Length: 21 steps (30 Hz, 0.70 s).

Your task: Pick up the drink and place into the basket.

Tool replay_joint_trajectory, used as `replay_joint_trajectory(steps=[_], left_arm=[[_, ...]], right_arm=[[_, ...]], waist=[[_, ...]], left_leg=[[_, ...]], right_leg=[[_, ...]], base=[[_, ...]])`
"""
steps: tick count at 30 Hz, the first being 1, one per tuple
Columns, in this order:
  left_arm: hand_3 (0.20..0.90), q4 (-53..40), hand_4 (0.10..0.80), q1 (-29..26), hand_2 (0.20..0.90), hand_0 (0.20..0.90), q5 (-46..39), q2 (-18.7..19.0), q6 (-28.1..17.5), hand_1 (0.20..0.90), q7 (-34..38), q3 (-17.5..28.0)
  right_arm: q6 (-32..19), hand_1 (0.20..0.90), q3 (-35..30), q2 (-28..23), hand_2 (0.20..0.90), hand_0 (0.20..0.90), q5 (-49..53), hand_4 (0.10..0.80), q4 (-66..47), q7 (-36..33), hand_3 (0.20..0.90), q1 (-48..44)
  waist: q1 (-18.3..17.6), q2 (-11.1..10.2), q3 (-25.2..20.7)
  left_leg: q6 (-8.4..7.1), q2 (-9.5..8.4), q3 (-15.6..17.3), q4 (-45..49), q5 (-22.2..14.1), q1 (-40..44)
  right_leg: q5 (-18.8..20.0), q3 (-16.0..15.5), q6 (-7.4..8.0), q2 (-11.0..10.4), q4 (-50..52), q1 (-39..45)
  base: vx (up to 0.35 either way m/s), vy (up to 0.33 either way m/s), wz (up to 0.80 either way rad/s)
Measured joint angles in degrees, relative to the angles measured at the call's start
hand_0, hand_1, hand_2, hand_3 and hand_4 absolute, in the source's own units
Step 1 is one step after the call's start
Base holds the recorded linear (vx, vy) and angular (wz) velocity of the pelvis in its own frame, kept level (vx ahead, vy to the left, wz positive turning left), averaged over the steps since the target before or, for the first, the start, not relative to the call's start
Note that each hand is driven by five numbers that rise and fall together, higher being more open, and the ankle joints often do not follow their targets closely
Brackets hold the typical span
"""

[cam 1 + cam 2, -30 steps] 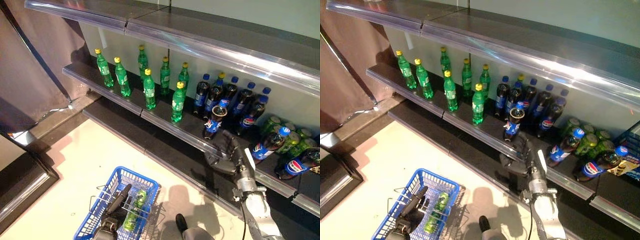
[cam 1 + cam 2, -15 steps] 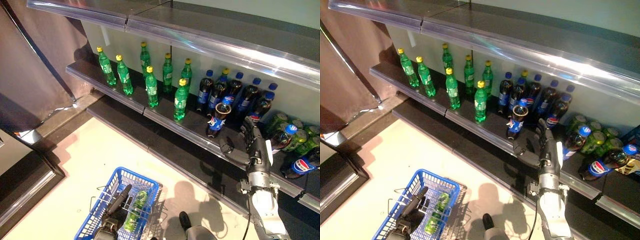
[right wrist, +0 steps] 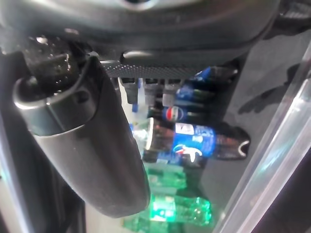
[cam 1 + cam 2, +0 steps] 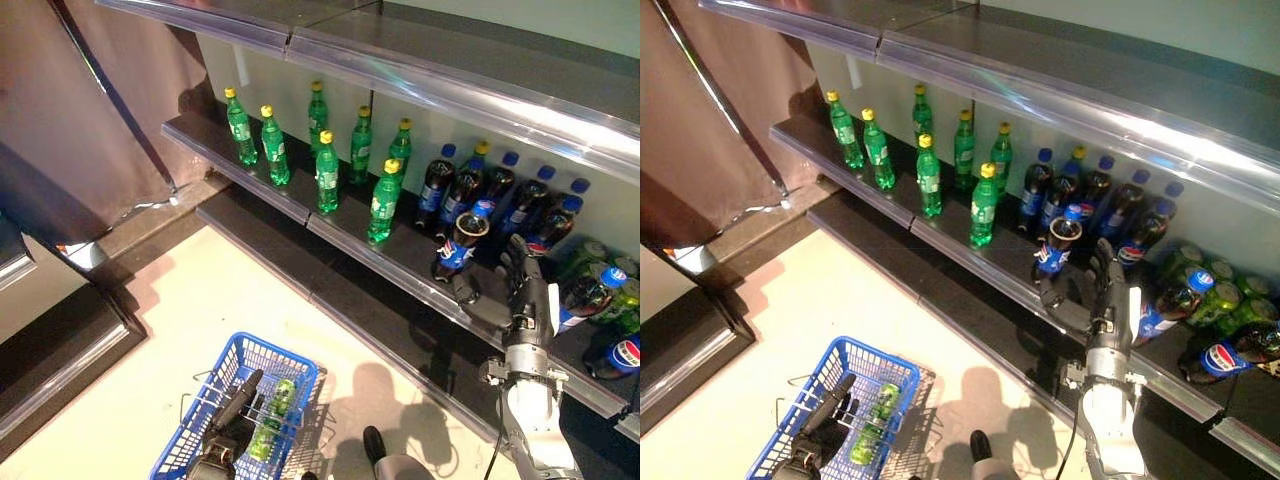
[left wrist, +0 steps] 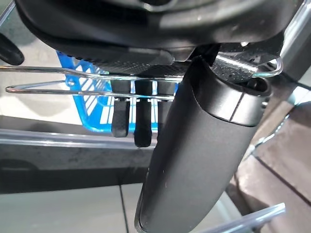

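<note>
A dark cola bottle point(image 4: 455, 246) with a blue label stands tilted in front of the cola row on the lower shelf. My right hand point(image 4: 522, 296) is open just to its right, over the shelf edge, thumb stretched toward the bottle's base without touching it. In the right wrist view the straight fingers point(image 3: 154, 91) point at the cola bottle point(image 3: 194, 143), with nothing held. The blue basket point(image 4: 196, 432) hangs low at the front, with a green bottle point(image 4: 272, 410) lying inside. My left hand point(image 4: 238, 405) is shut on the wire handle point(image 5: 58, 87), fingers point(image 5: 141, 124) curled over it.
Several green bottles point(image 4: 327, 180) stand on the shelf's left part, and more cola bottles point(image 4: 505, 195) at the back. Cola bottles and green cans point(image 4: 595, 290) stand to the right of my hand. An upper shelf point(image 4: 450, 90) overhangs. A brown curtain point(image 4: 80, 120) hangs at left.
The right hand has risen from below the shelf edge and turned, ending beside the tilted cola bottle. The whole view has shifted, so the camera moved. The left hand still holds the basket.
</note>
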Motion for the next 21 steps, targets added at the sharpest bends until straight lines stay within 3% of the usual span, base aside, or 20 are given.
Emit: replay_joint_trajectory(steps=[3, 6, 7, 10, 14, 16, 18, 19, 21], left_arm=[[0.2, 0.02, 0.1, -0.88, 0.3, 0.3, 0.01, 0.21, 0.13, 0.3, -0.47, -0.08], [0.2, 0.27, 0.1, -0.93, 0.3, 0.3, 0.01, 0.61, 0.2, 0.3, -1.52, -0.07], [0.2, 0.64, 0.1, -0.9, 0.3, 0.3, 0.03, 0.62, 0.29, 0.3, -1.53, -0.08], [0.2, 0.8, 0.1, 0.95, 0.3, 0.3, 0.01, 0.63, 0.39, 0.3, -1.62, -0.06], [0.2, 0.98, 0.1, 1.5, 0.3, 0.3, -0.09, 1.02, 0.47, 0.3, -1.62, 0.89], [0.2, 1.25, 0.1, 1.51, 0.3, 0.3, -0.07, 0.99, 0.48, 0.3, -1.61, 1.53], [0.2, 1.32, 0.1, 1.47, 0.3, 0.3, 0.04, 0.95, 0.48, 0.3, -1.58, 2.25], [0.2, 1.22, 0.1, 1.41, 0.3, 0.3, 0.05, 0.94, 0.47, 0.3, -1.58, 2.25], [0.2, 1.17, 0.1, 1.21, 0.3, 0.3, 0.07, 0.92, 0.5, 0.3, -1.58, 2.25]], right_arm=[[-0.02, 0.9, -0.29, 0.05, 0.9, 0.9, 0.0, 0.8, 0.96, -1.99, 0.9, -0.65], [-0.15, 0.9, -0.42, 0.12, 0.9, 0.9, -0.01, 0.8, 2.24, -3.36, 0.9, -1.69], [-0.16, 0.9, -0.59, 0.11, 0.9, 0.9, 0.05, 0.8, 2.97, -3.98, 0.9, -1.7], [-0.16, 0.9, -2.17, 0.11, 0.9, 0.9, 0.82, 0.8, 4.14, -4.2, 0.9, -1.67], [-0.16, 0.9, -4.0, 0.11, 0.9, 0.9, 1.83, 0.8, 4.31, -3.98, 0.9, -1.49], [-0.16, 0.9, -4.6, 0.11, 0.9, 0.9, 2.36, 0.8, 4.61, -3.88, 0.9, -1.42], [-0.15, 0.9, -5.36, 0.06, 0.9, 0.9, 2.55, 0.8, 5.48, -3.88, 0.9, -1.23], [-0.15, 0.9, -5.54, -0.02, 0.9, 0.9, 2.85, 0.8, 5.7, -3.89, 0.9, -1.23], [-0.14, 0.9, -5.23, 0.0, 0.9, 0.9, 2.84, 0.8, 5.7, -3.89, 0.9, -1.12]], waist=[[0.36, -0.76, 1.9], [1.04, -0.85, 3.78], [0.81, -0.56, 4.02], [1.22, -0.58, 4.46], [1.06, -2.92, 5.58], [0.37, -3.05, 5.63], [-0.13, -2.51, 5.73], [0.25, -1.68, 6.03], [0.06, -0.96, 6.26]], left_leg=[[1.05, -1.06, -0.11, 2.65, -0.89, -1.12], [3.05, -1.99, -1.56, 6.93, -2.43, -4.03], [3.48, -1.93, -1.51, 8.15, -2.66, -4.76], [4.1, -2.41, 0.79, 8.71, -2.74, -4.85], [3.98, -4.2, 1.39, 9.1, -3.16, -4.67], [3.52, -4.23, 0.68, 9.19, -3.6, -4.46], [2.39, -3.87, -0.64, 9.48, -4.3, -3.52], [1.81, -3.88, -3.64, 9.97, -4.71, -2.93], [1.54, -3.14, -5.89, 10.05, -5.19, -1.82]], right_leg=[[-0.49, -0.02, 0.77, -0.92, 3.84, -1.57], [0.9, -0.36, 2.78, -1.0, 10.06, -5.99], [1.42, -1.66, 3.29, -1.57, 11.94, -7.38], [-2.41, -8.69, 2.86, -3.53, 19.21, -11.37], [-4.11, -9.46, 3.98, -3.62, 16.21, -11.89], [-3.1, -9.36, 2.98, -3.1, 14.85, -12.27], [-2.0, -9.65, 0.12, -2.18, 13.48, -10.54], [-1.78, -9.9, -1.7, -1.07, 12.51, -9.01], [-2.04, -10.9, -3.64, -0.07, 12.08, -7.39]], base=[[0.01, 0.174, 0.0], [0.033, 0.134, -0.21], [0.108, 0.126, -0.13], [0.171, 0.064, -0.29], [0.251, -0.037, -0.17], [0.268, -0.127, 0.15], [0.219, -0.145, 0.13], [0.199, -0.123, -0.1], [0.216, -0.136, 0.05]])
